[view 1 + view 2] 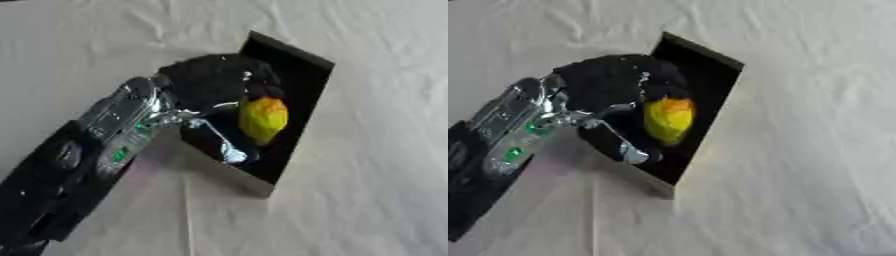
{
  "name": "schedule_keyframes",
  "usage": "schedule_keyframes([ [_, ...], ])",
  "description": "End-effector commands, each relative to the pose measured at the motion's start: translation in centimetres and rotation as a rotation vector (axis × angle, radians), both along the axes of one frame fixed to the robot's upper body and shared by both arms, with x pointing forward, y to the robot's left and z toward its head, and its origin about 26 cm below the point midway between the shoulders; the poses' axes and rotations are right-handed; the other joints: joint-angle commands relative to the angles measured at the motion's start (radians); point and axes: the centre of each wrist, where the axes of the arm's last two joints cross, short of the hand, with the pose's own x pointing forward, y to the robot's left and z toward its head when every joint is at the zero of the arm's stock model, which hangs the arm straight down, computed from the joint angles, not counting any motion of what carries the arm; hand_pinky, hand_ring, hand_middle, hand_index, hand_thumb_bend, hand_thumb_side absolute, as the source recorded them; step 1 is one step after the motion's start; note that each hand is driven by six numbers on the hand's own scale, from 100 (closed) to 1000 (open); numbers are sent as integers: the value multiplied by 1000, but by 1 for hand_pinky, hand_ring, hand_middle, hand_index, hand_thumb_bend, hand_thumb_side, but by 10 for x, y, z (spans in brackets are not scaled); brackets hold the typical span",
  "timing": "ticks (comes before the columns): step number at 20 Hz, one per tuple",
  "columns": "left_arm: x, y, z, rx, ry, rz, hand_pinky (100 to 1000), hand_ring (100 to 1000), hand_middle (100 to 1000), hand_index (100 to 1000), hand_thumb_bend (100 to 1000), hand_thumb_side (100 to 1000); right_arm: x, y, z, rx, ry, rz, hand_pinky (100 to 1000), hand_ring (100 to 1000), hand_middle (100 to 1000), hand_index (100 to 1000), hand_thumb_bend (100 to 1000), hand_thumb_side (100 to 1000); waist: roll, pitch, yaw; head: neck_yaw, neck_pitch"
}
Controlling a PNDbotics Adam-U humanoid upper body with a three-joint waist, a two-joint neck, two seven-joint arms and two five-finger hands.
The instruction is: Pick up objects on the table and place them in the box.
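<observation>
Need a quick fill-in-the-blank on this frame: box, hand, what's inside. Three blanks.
1. The left hand is reaching into the ____ box.
2. The object at the hand, inside the box, is mostly ____ with an orange top.
3. The box sits on a wrinkled ____ cloth.

Missing words: black; yellow; white

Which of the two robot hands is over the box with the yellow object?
The left robot hand, which enters from the left, reaches over the box beside the yellow object. The right one is not visible.
</observation>
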Motion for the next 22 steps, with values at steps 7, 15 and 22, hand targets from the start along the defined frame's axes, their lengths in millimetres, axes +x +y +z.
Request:
schedule_keyframes([
  [7,-39,15,55,-277,-52,-121,895,939,873,924,281,696,-5,-1,9,-25,-23,-13,870,788,733,770,100,533,-16,-49,9,-3,-6],
  [15,-65,73,87,-843,-2,-275,839,847,808,858,100,623,-6,-2,15,-22,-57,-7,866,788,735,772,100,494,-26,-68,30,-20,-1],
  [22,-62,161,89,-1403,-62,-389,840,831,804,871,100,641,-8,-5,22,-40,-175,7,864,788,740,778,100,436,-38,-70,60,-31,6],
])
